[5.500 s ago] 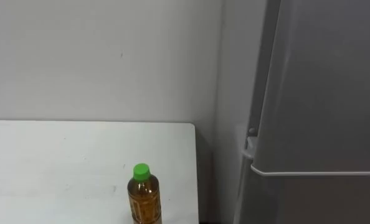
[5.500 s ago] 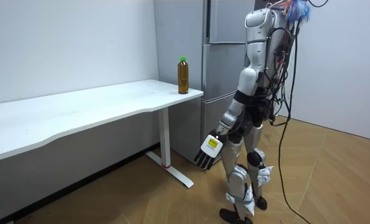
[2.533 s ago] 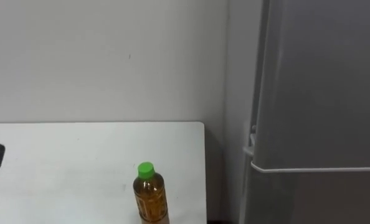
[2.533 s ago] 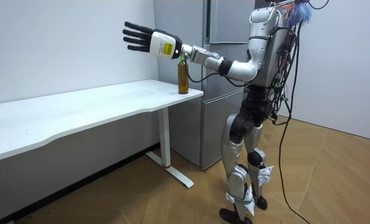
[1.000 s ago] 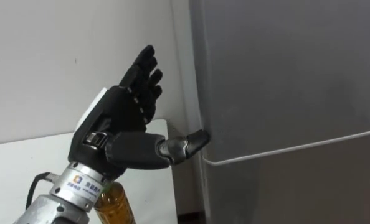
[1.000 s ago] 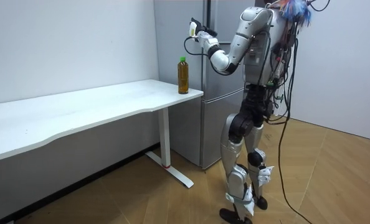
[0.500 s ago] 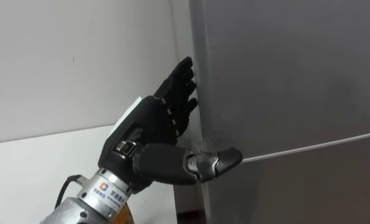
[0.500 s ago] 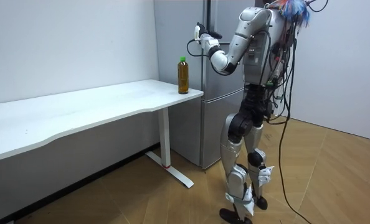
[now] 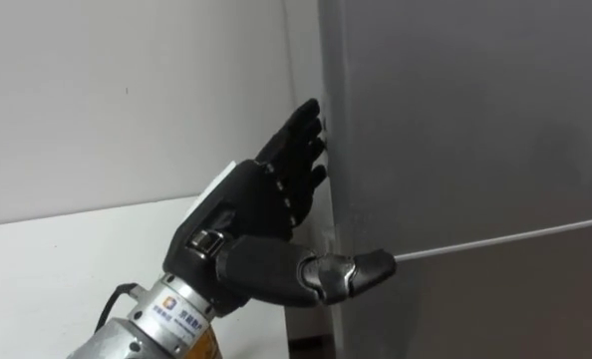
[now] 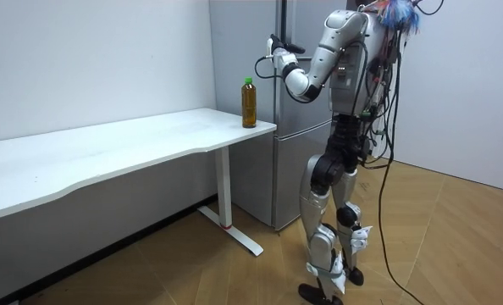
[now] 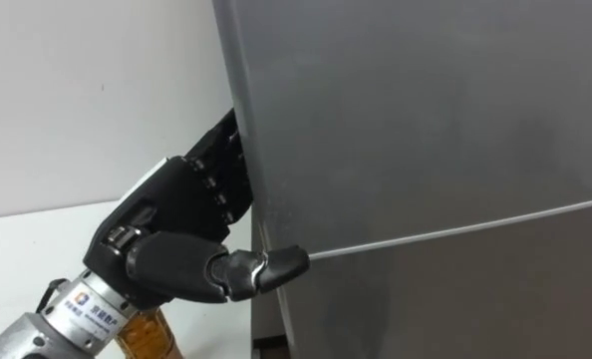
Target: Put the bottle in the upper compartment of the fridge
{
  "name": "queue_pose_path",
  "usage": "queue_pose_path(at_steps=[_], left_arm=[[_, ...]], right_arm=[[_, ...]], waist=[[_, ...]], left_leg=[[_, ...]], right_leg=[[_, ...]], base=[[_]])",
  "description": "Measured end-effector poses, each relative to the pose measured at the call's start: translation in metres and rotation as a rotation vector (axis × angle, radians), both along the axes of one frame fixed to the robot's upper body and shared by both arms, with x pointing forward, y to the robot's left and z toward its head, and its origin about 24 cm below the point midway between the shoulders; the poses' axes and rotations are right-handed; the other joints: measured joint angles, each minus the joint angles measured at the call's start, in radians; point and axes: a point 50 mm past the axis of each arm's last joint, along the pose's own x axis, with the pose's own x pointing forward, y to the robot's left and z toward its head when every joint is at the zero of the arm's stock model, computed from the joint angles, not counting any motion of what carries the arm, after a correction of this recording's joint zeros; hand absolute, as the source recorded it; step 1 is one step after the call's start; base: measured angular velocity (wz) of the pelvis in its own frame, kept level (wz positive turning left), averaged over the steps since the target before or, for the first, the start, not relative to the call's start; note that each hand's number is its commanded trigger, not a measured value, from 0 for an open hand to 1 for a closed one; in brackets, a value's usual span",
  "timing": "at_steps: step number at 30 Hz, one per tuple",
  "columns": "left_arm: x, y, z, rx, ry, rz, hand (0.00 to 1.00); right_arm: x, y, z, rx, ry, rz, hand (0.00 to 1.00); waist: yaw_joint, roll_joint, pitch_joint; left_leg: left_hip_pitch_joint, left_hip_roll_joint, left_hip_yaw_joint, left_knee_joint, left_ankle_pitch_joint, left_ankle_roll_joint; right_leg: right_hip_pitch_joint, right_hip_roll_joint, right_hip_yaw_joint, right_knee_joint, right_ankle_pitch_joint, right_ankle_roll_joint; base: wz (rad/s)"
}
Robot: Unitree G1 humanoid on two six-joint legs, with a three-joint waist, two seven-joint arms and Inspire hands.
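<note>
So the robot's standing right in front of the fridge [image 10: 295, 93] with its left hand [image 9: 256, 214] up at the hinge-free edge of the upper door [image 9: 455, 120]. The hand is spread flat, gripping nothing. Its fingers [image 9: 301, 140] are straight and laid against that edge, on the fridge side that faces the wall. The thumb [image 9: 351, 271] sticks out across the fridge front, just below the seam [image 9: 505, 236] between upper and lower door. My read is that it's set up like that to get fingertips behind the edge and swing the door out. Whether they've actually got behind it, I can't tell from here.

The bottle [image 10: 249, 102] hasn't been picked up yet. It stands upright on the corner of the white surface [image 10: 133, 144] nearest the fridge, just beside it. That makes sense: door first, then a short reach for the bottle.

I'd guess the slick door edge is the risky bit, since flat fingers could slip off it.
</note>
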Motion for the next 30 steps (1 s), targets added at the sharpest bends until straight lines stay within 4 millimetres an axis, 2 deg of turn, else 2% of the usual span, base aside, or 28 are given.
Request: queue_pose_path(at_steps=[4,23,30], left_arm=[[-0.001,-0.003,-0.001,0.015,-0.004,-0.013,0.0],[-0.003,-0.009,-0.003,0.052,-0.02,-0.062,0.0],[-0.005,-0.012,-0.002,0.043,-0.042,-0.101,0.0]], right_arm=[[-0.001,0.0,0.0,0.0,0.001,-0.002,0.0],[-0.002,-0.001,-0.001,0.0,0.0,-0.006,0.0],[0.0,-0.004,0.0,-0.015,-0.01,0.022,0.0]], waist=[[0.001,0.0,0.0001],[0.009,-0.002,0.0021],[0.025,-0.002,0.0016]], left_leg=[[-0.006,-0.001,-0.012,0.01,0.0,0.0],[-0.008,-0.008,-0.016,0.014,0.002,0.003],[-0.018,-0.008,-0.016,0.014,0.002,0.004]], right_leg=[[0.003,0.0,-0.002,0.0,0.0,0.0],[0.011,-0.007,-0.012,-0.004,-0.003,0.005],[-0.001,-0.008,-0.01,-0.002,-0.003,0.005]], base=[[0.07],[0.01],[0.0]])
